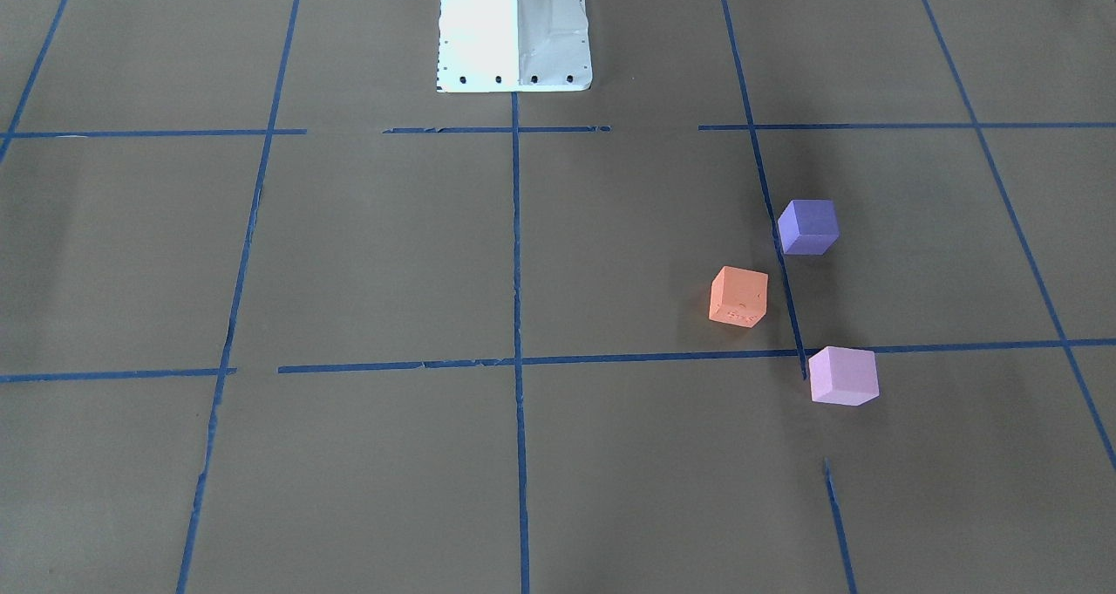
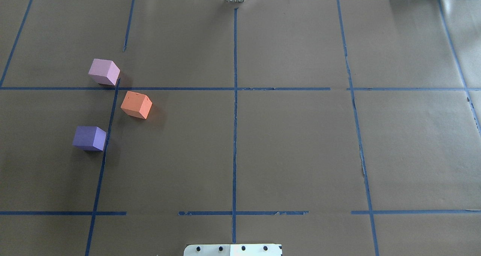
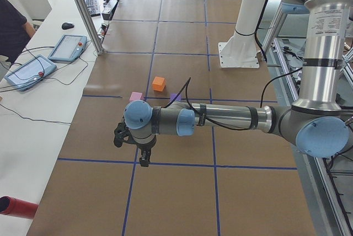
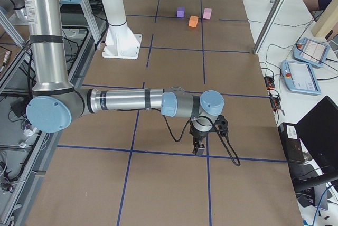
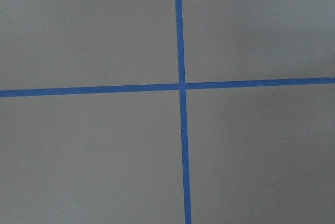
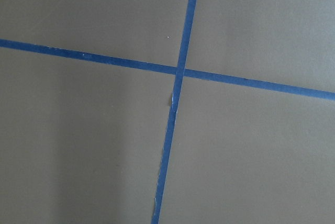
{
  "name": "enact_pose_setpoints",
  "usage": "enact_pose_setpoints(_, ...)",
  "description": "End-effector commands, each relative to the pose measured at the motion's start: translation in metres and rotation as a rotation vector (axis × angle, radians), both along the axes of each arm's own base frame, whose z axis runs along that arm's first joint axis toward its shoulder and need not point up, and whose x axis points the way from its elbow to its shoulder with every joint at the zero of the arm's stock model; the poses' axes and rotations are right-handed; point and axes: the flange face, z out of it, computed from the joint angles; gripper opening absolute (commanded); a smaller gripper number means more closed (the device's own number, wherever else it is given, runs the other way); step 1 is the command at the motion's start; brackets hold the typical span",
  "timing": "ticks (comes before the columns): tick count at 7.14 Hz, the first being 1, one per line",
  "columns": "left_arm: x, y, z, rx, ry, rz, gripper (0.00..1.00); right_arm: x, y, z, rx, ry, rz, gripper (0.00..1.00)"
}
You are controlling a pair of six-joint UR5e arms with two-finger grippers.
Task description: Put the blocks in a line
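Note:
Three cubes sit on the brown paper on the robot's left side. The orange block (image 2: 136, 104) (image 1: 738, 297) lies between the pale pink block (image 2: 104, 71) (image 1: 842, 375), farther out, and the dark purple block (image 2: 89, 138) (image 1: 808, 226), nearer the robot; they stand apart in a bent row. My left gripper (image 3: 144, 160) hangs over the paper near the table's left end, away from the blocks. My right gripper (image 4: 199, 150) hangs near the right end. Both show only in the side views, so I cannot tell whether they are open or shut. The wrist views show only tape lines.
Blue tape grid lines cross the brown paper. The white robot base (image 1: 513, 27) (image 2: 233, 249) stands at the table's near middle edge. Teach pendants (image 3: 67, 47) (image 4: 301, 75) lie on the white side benches, and a red cylinder (image 3: 16, 205) lies beside the paper.

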Motion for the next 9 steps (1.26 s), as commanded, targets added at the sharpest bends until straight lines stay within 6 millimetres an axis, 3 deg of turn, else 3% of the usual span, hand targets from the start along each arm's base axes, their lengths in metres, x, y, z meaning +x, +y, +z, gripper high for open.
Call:
enact_pose_setpoints(1,-0.002,0.004,0.000,0.000,-0.001,-0.005,1.00,0.000,0.000,0.000,0.000,0.000,0.000,1.00)
enact_pose_setpoints(4,-0.002,0.006,0.008,-0.007,-0.010,-0.005,1.00,0.000,0.000,0.000,0.000,0.000,0.000,1.00)
enact_pose_setpoints(9,0.000,0.000,-0.003,-0.017,-0.011,-0.032,1.00,0.000,0.000,0.000,0.000,0.000,0.000,1.00)
